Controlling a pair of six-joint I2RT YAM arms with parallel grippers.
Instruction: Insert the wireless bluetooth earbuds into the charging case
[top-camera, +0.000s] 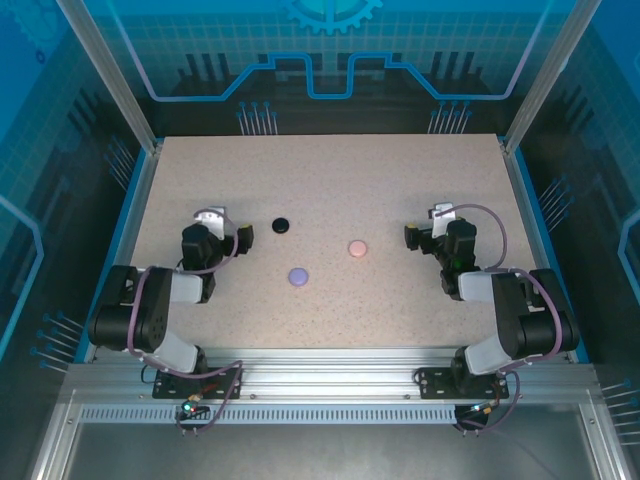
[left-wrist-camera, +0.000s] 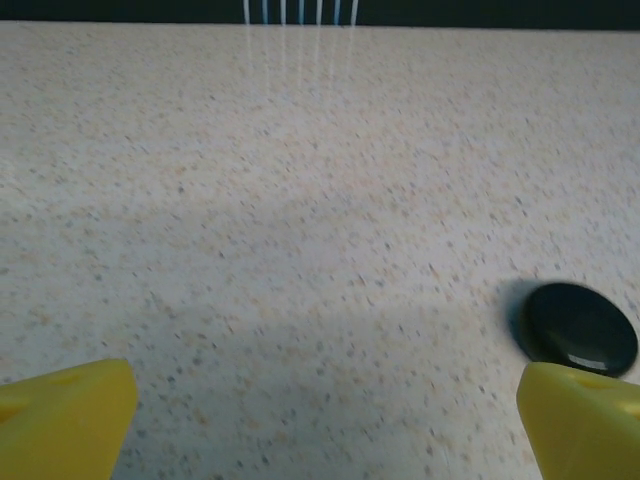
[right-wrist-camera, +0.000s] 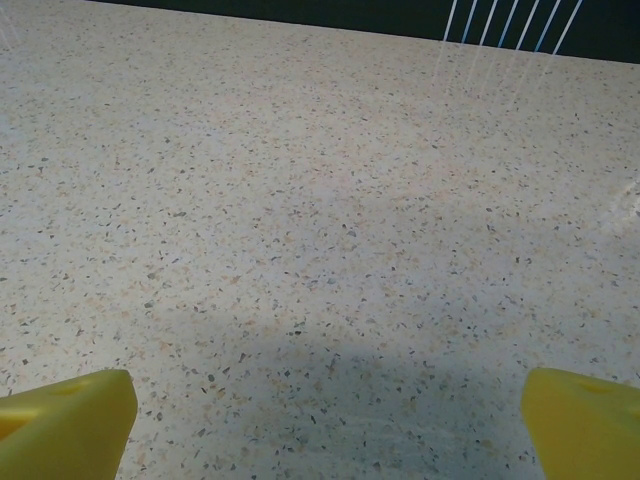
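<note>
Top external view: logging three small discs mid-table. Marking glossy black round charging case (top-camera: 281, 225) farthest back, pale pink round charging case (top-camera: 357, 247) to its right and nearer, and lilac round charging case (top-camera: 298, 276) nearest the arm bases. Seeing all three lying flat, lids apparently shut, well apart and touching nothing. Judging the spacing as deliberate, leaving room to come down around one case without knocking a neighbour.

Not making out the wireless bluetooth earbuds at this range. Too tiny to tell, so cannot say where they are lying.

Finding left gripper (left-wrist-camera: 325, 415) held low over the table to the left of the black case. Seeing its yellow fingers (left-wrist-camera: 65, 420) spread wide with nothing between them. Catching the black case, in the left wrist view, near the right-hand fingertip but apart from it. Finding right gripper (right-wrist-camera: 325, 415) likewise splayed and gripping nothing, over bare table to the right of the pink case. Judging both as flanking the cases, the left already moving and the right still, ready to approach from either side.

Surface: noting speckled beige stone-look tabletop (top-camera: 330, 170), flat, matte and evenly lit, probably giving smooth little cases scant grip. Surroundings: noting blue-lit translucent panel walls (top-camera: 330, 60) with circuit-style graphics, silver aluminium frame posts (top-camera: 105, 70) at the corners, and a slotted aluminium rail (top-camera: 330, 385) carrying both bases at the near edge.
</note>
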